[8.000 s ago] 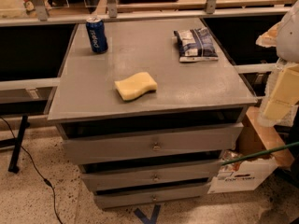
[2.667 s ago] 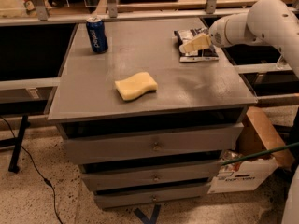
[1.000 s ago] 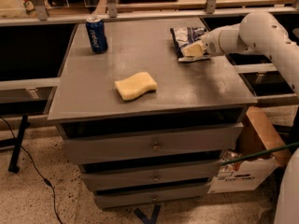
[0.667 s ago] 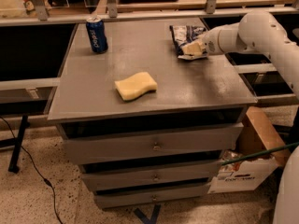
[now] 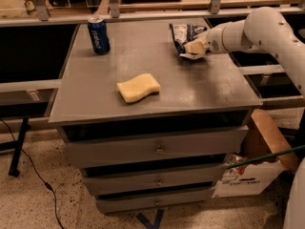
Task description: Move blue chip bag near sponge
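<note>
The blue chip bag [image 5: 182, 34], dark navy with white panels, is crumpled and tilted at the back right of the grey cabinet top [image 5: 95, 94]. My gripper [image 5: 194, 47] comes in from the right on the white arm and is shut on the bag's right edge. The sponge [image 5: 138, 87], a pale yellow wavy foam block, lies flat near the middle front of the top. It is to the left of the gripper and nearer the front, well apart from the bag.
An upright blue soda can [image 5: 98, 35] stands at the back left of the top. Metal rails [image 5: 143, 14] run behind the cabinet. A cardboard box [image 5: 257, 168] sits on the floor at the right. A black cable [image 5: 33, 171] lies on the floor at the left.
My gripper has just shut on the chip bag, which is still at the back right of the top. The sponge and the can have not moved.
</note>
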Available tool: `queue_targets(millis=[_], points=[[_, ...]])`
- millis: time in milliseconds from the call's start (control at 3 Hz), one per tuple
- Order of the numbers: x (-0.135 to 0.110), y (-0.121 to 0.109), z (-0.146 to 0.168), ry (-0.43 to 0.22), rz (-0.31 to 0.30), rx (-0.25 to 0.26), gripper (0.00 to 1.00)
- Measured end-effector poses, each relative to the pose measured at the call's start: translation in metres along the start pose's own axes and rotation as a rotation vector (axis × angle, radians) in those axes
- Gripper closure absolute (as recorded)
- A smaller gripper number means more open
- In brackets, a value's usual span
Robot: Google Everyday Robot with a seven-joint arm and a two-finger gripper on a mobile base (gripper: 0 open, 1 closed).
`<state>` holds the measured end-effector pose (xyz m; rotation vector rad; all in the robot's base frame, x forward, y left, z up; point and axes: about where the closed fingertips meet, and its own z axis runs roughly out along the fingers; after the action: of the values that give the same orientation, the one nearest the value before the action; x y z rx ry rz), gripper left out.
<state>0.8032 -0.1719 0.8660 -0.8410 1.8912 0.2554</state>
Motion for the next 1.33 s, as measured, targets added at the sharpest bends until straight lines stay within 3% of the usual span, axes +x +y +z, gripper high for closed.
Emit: queue_targets(millis=[667, 1000, 1333], points=[[-0.053, 0.006, -0.035, -0.131, -0.102, -0.029, 1.00], [-0.081, 0.026, -0.043, -0.192, -0.183, -0.088, 1.00], [-0.108, 0.062, -0.042, -0.273, -0.291, -0.201, 1.00]])
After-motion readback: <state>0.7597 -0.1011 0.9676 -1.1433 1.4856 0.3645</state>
